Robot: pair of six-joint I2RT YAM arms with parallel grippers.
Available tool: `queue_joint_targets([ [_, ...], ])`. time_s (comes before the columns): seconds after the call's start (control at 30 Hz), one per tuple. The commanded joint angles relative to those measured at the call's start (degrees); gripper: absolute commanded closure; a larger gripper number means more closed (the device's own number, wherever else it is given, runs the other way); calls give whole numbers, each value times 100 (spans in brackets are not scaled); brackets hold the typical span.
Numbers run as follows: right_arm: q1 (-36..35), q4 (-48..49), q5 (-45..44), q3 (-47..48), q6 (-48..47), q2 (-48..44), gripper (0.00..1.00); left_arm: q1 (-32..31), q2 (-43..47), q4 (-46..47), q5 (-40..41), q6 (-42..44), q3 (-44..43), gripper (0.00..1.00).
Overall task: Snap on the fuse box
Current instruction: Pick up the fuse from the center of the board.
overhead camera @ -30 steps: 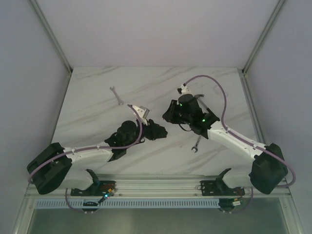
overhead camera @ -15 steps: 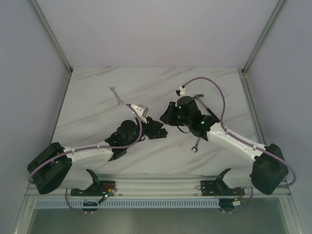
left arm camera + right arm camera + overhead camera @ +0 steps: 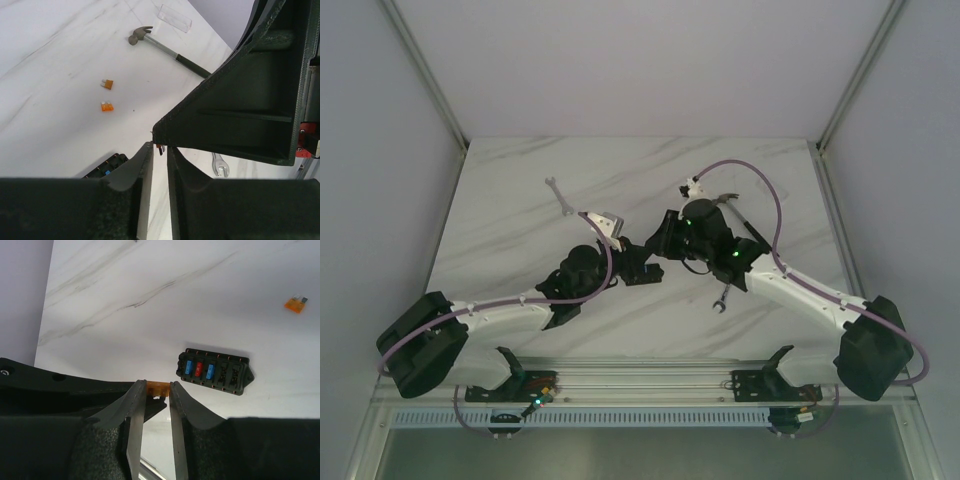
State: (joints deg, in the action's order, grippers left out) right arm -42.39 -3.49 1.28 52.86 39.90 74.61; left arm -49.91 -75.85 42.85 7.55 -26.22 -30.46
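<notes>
Right wrist: right fingers (image 3: 134,407) pinch orange fuse (image 3: 158,388), fuse box (image 3: 214,371) beyond; left fingers (image 3: 141,167) narrow.

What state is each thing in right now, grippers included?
fuse box: flat on the table, uncovered, three fuses seated.
held orange fuse: pinched in the right gripper, off the table.
left gripper: jaws nearly together beside that fuse; grip unclear.
loose orange fuses: lying on the table.
clear plastic piece: lying apart from the box.
hammer: lying untouched.
</notes>
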Motion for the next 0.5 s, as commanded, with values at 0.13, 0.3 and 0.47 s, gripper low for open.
queue_joint_targets([
  [0.13, -39, 163, -5, -116, 100, -205, 69, -26, 75, 289, -160, 128, -49, 83],
  [0.3, -41, 269, 36, -174, 136, -214, 69, -19, 143, 303, -354, 231, -44, 94],
  [0.47, -41, 330, 72, -202, 166, -231, 69, -21, 238, 237, -410, 329, -31, 100],
])
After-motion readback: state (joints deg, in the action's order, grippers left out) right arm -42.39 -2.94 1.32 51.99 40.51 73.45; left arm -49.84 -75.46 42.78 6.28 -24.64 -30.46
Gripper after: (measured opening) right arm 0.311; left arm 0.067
